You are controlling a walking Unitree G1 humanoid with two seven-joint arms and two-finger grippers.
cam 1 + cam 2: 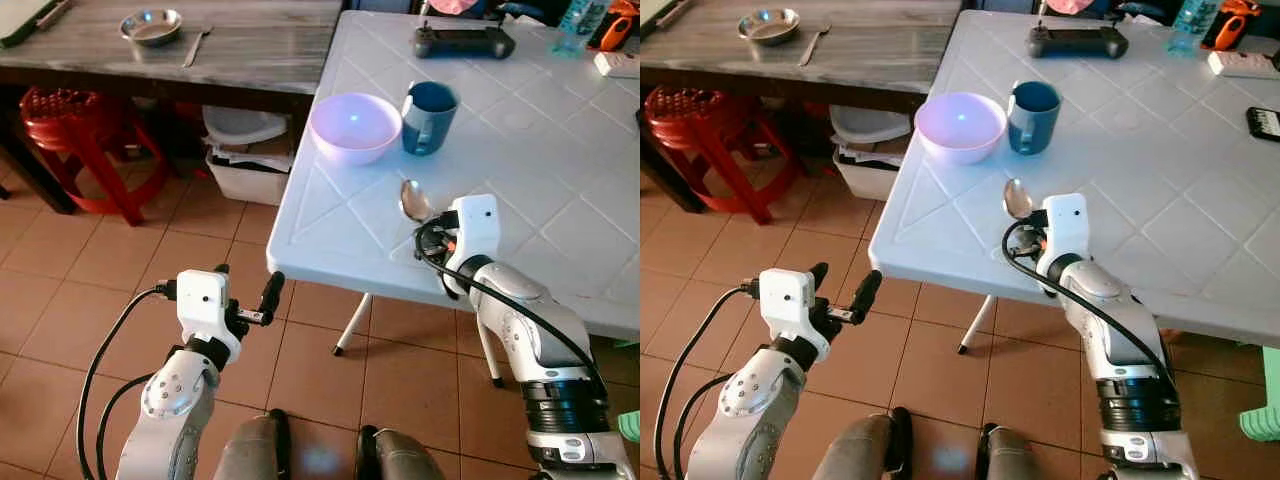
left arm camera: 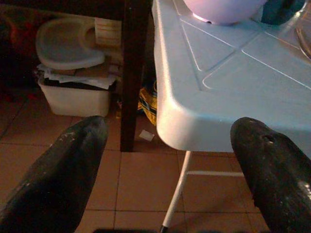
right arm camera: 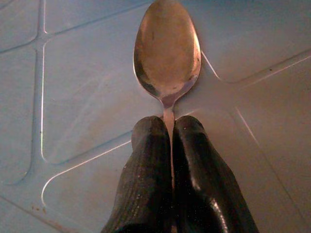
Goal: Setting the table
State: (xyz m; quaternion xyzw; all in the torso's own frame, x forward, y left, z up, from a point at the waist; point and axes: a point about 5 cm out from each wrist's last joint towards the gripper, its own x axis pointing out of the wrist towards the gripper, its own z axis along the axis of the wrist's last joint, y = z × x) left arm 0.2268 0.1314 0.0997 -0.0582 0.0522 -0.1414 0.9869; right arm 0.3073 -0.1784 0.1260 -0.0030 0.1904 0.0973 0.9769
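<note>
A metal spoon (image 1: 414,200) is held just above the white plastic table (image 1: 560,180), its bowl pointing toward a lilac bowl (image 1: 354,126) and a blue mug (image 1: 430,116). My right gripper (image 3: 168,127) is shut on the spoon's (image 3: 166,54) handle, over the table's near part. My left gripper (image 1: 246,292) is open and empty, at about table height over the tiled floor just left of the table's near corner (image 2: 182,128).
A game controller (image 1: 463,41) lies at the table's far side. A wooden table (image 1: 250,45) on the left carries a steel dish (image 1: 151,25) and a utensil (image 1: 196,46). A red stool (image 1: 75,130) and white bins (image 1: 245,150) stand beneath it.
</note>
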